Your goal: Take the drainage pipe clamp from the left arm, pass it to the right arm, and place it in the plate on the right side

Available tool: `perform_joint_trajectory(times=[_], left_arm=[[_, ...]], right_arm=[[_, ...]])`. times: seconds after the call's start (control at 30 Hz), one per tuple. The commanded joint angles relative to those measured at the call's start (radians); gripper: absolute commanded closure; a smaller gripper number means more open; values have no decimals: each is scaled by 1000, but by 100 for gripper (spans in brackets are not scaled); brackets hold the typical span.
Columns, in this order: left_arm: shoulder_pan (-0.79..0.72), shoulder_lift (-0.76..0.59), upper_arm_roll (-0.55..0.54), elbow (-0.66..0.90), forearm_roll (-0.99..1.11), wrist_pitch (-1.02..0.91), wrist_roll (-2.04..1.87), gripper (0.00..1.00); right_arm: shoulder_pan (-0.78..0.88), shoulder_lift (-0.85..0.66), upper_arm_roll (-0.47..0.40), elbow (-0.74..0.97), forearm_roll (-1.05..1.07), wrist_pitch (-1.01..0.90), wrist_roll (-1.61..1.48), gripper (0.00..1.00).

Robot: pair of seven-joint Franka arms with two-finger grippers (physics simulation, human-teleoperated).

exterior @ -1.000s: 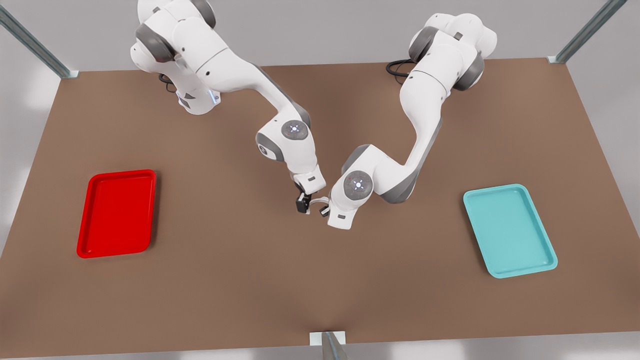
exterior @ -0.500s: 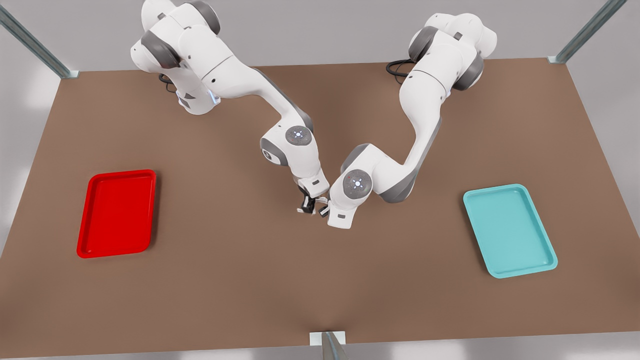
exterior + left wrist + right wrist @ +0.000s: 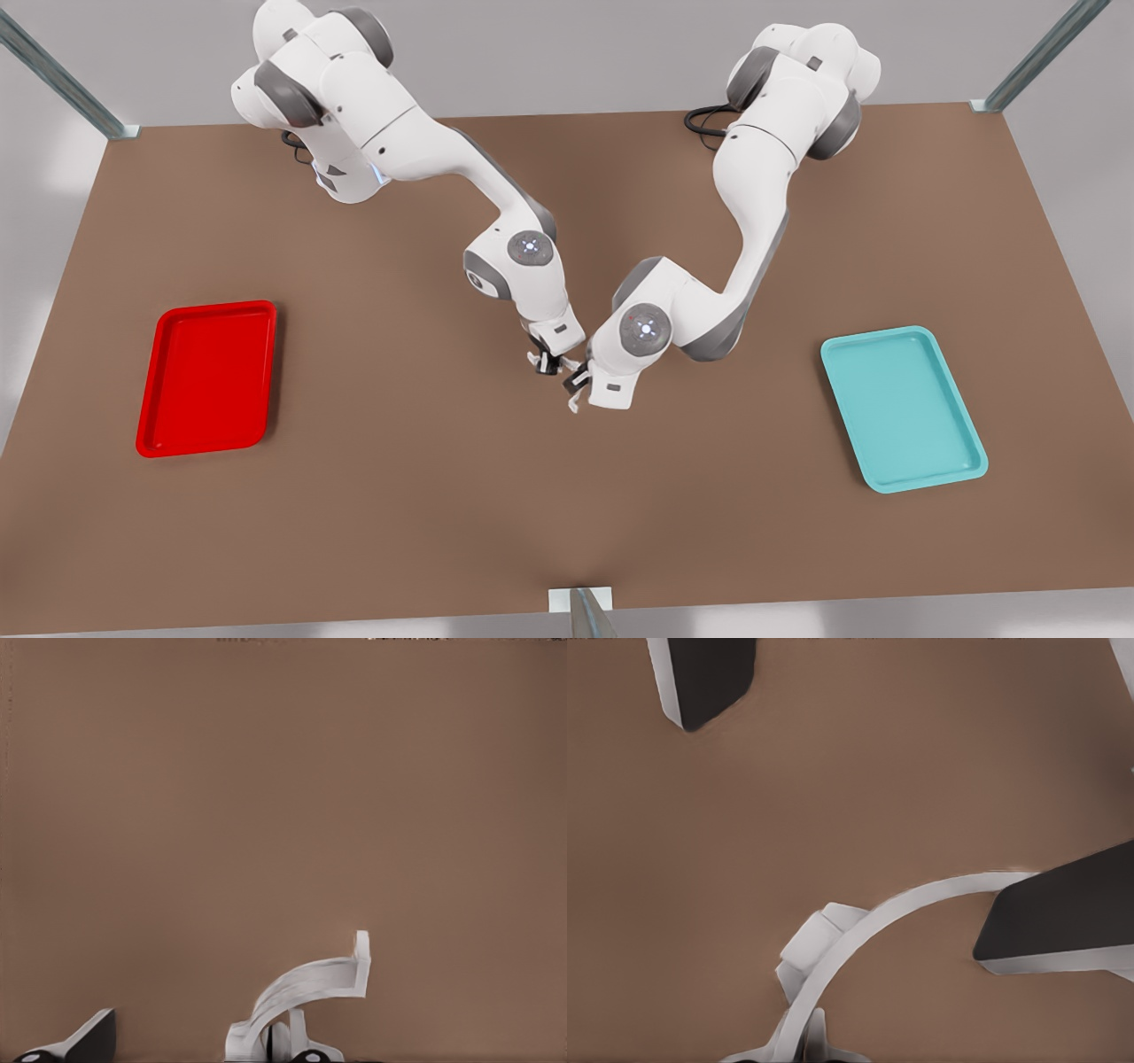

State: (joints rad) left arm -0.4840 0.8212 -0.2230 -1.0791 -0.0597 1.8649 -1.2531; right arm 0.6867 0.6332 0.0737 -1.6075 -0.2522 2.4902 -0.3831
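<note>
Drainage pipe clamp [image 3: 310, 979] pinched by right pincer [image 3: 545, 361], 1 end cut off, left pincer [image 3: 576, 388] spread just beside

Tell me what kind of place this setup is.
Likely a simulated two-arm robot test cell, not a home or shop: a bare brown table framed by metal posts, two white arms mounted at its far edge, and a red tray and a teal tray as drop spots.

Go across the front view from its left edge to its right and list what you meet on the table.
red plate → right hand → left hand → teal tray. The clamp sits where the two hands meet, so I have left it out of the order.
</note>
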Motion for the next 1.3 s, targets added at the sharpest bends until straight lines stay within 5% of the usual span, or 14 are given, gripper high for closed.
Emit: perform_joint_trajectory(times=[0.0, 0.17, 0.23, 0.33, 0.4, 0.43, 0.47, 0.63, 0.83, 1.0, 1.13, 1.17, 1.2, 1.27], left_arm=[[1, -2, -1, 1, -2, -26, -25, 0], [31, -28, 1, 59, -19, -207, -25, 0], [194, -91, 1, 68, -11, -352, 70, 0], [406, -181, 1, 87, 43, -492, 437, 0], [433, -243, -2, 113, 195, -627, 1071, 0], [469, -460, 1, -172, 199, -490, 1359, 0], [464, -516, -2, -240, 198, -479, 1362, 0], [472, -451, -49, -85, 163, -641, 1373, 0], [499, -458, -58, -81, 170, -676, 1373, 0], [501, -458, -58, -82, 170, -707, 1373, 0], [498, -456, -58, -82, 170, -705, 1373, 0], [499, -456, -58, -82, 170, -705, 1373, 0], [499, -456, -58, -82, 170, -705, 1373, 0], [501, -456, -58, -82, 170, -705, 1373, 0]], right_arm=[[-1, 2, 0, 5, -4, 2, 9, 79], [-27, 29, -3, 8, -2, 4, 7, 79], [-84, 34, -3, -9, 1, -7, 6, 79], [-208, -90, -3, -38, 4, -267, 59, 79], [-349, -151, -3, -103, 5, -297, 53, 79], [-415, -156, -2, -120, 4, -297, 43, 79], [-458, -156, -3, -121, 2, -297, 38, 79], [-667, -155, -3, -130, 2, -287, -17, 79], [-967, -90, -6, -135, 1, -160, -292, 79], [-1078, -152, -8, -393, -7, -19, -362, 79], [-1118, -156, -6, -436, -7, -25, -372, 79], [-1118, -152, -6, -433, -7, -25, -372, 12], [-1119, -150, -6, -427, -5, -25, -378, 0], [-1119, -153, -6, -427, -5, -25, -378, 0]])
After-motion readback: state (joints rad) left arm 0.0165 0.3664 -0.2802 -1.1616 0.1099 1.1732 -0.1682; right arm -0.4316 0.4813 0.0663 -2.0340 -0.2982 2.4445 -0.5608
